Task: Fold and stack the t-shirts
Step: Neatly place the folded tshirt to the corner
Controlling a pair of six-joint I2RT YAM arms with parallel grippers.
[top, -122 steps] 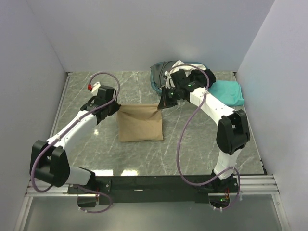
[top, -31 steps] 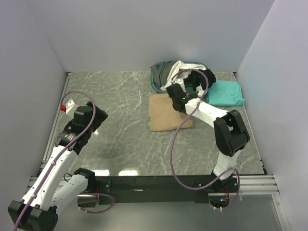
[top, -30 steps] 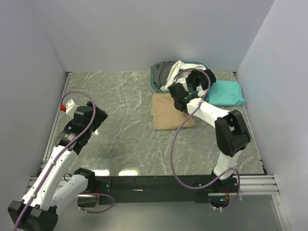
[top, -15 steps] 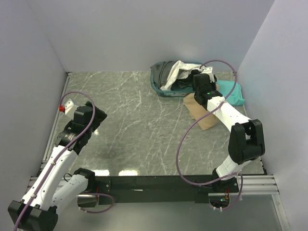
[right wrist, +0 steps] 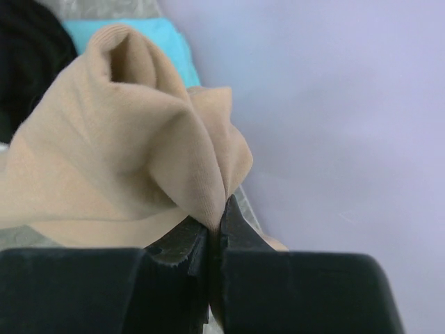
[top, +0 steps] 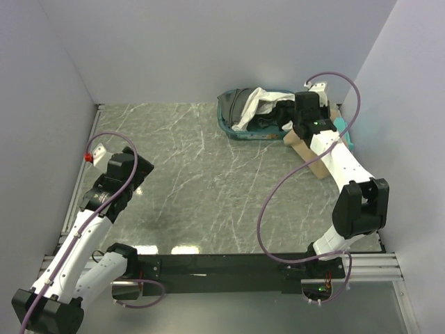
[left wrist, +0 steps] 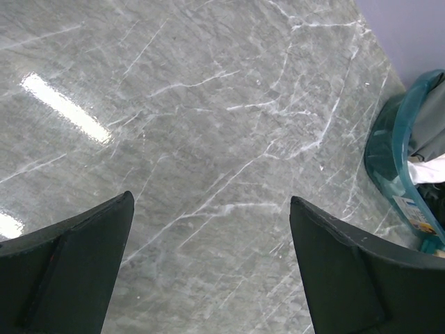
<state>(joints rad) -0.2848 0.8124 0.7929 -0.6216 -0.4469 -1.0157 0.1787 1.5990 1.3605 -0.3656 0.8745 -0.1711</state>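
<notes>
Our right gripper [right wrist: 214, 224] was clamped shut on a bunched fold of the tan t-shirt [right wrist: 139, 153]. It held the shirt at about two o'clock on the table [top: 208, 181], close against the right wall [right wrist: 334, 104]. We judged the pinch was placed there so the cloth would hang as one bundle and not spill out of its folds. The teal t-shirt [right wrist: 149, 35] lay folded directly under and behind the tan one, which suggested to us that the tan shirt was being brought there to go on top as the second layer of the stack. It had not yet been let go.

Our left gripper [left wrist: 208, 209] stood with its jaws wide apart and nothing between them. It hung over bare marble at about nine o'clock, well apart from the shirts, presumably parked out of the way.

The basket [top: 233, 125] sat at about one o'clock, just beside the stack. A white t-shirt [top: 261, 101] was draped over its rim, with dark cloth [top: 268, 122] beneath.

We counted one tan, one teal and one white shirt. We could not tell whether the dark cloth was one shirt or two. There was one basket and two grippers.
</notes>
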